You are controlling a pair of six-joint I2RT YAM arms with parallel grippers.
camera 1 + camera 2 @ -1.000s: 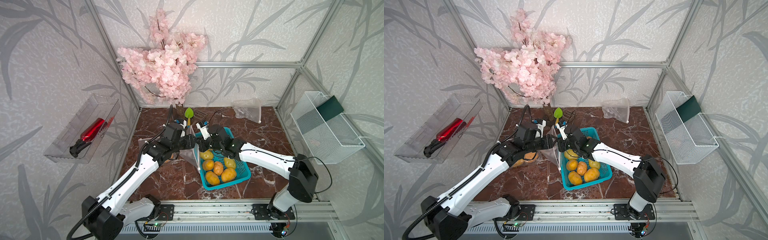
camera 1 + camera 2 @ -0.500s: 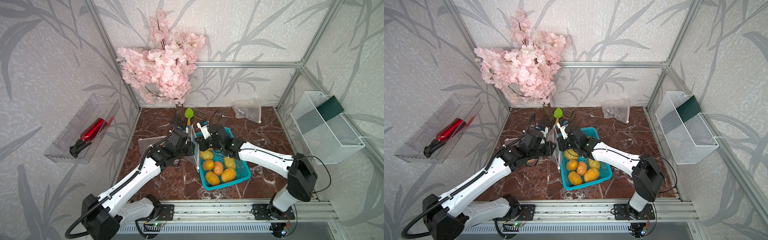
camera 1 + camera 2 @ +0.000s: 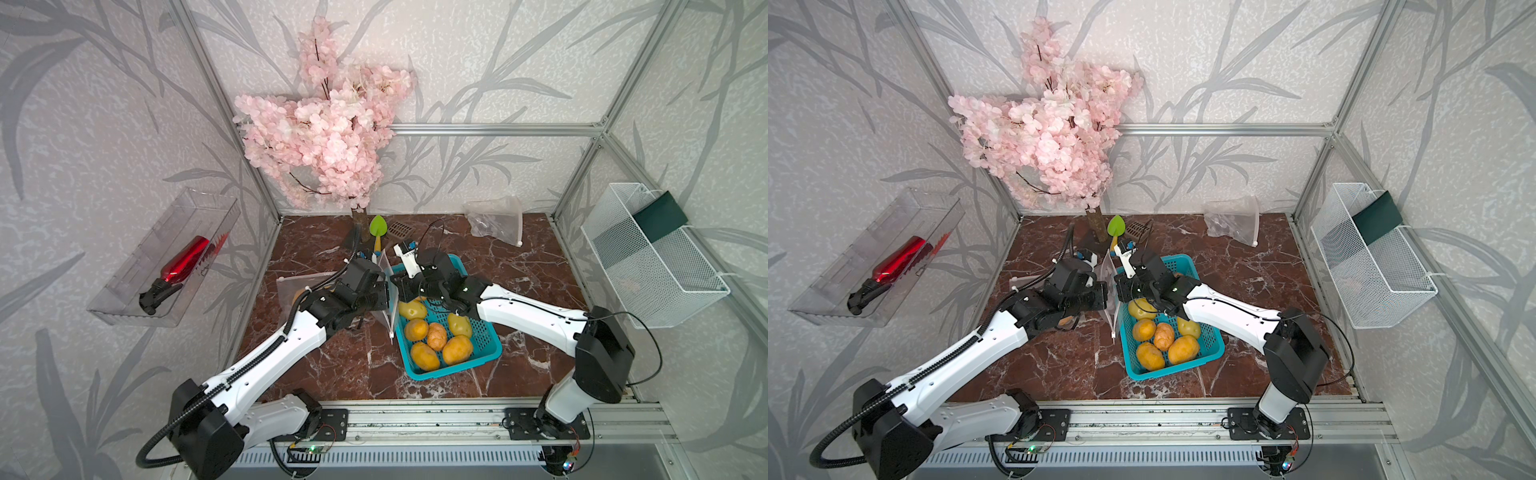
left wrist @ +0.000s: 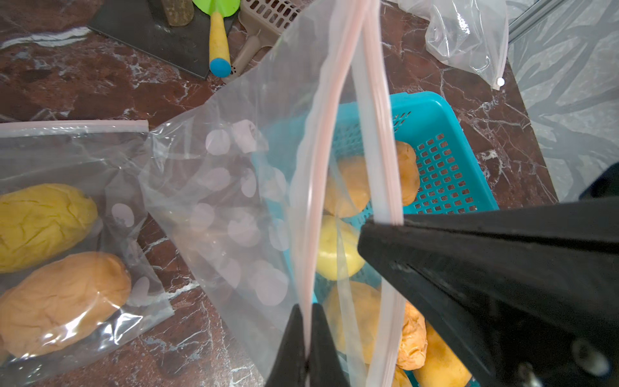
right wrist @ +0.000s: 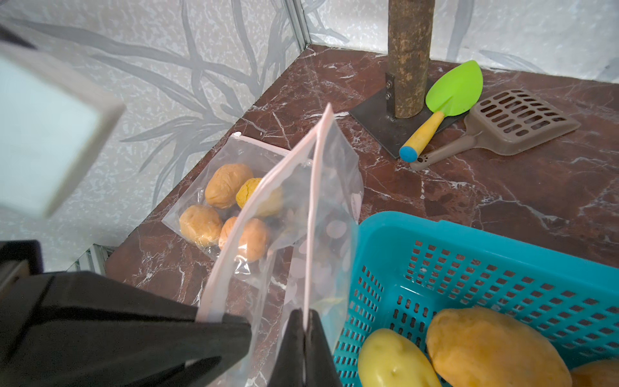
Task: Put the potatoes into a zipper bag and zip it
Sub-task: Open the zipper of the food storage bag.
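A clear zipper bag [image 3: 385, 266] stands upright at the left rim of the teal basket [image 3: 453, 370], its pink-striped mouth slightly apart. My left gripper [image 4: 306, 310] is shut on one lip of the mouth. On the other lip my right gripper [image 5: 304, 313] is shut. In both top views the two grippers meet at the bag, left [image 3: 1104, 297] and right [image 3: 1119, 293]. Several yellow-orange potatoes [image 3: 434, 336] lie in the basket. A second bag [image 5: 227, 201] holding several potatoes lies flat on the table to the left.
A green trowel [image 3: 377, 228], a brown slotted scoop [image 3: 400, 227] and the blossom tree's trunk [image 3: 359, 212] stand behind the bag. A crumpled clear bag [image 3: 496, 220] lies at the back right. A wire basket [image 3: 648, 266] and a clear tray [image 3: 166, 257] hang on the side walls.
My left gripper has come in beside the upright bag and closed on its lip. The right gripper has kept its grip on the other lip.
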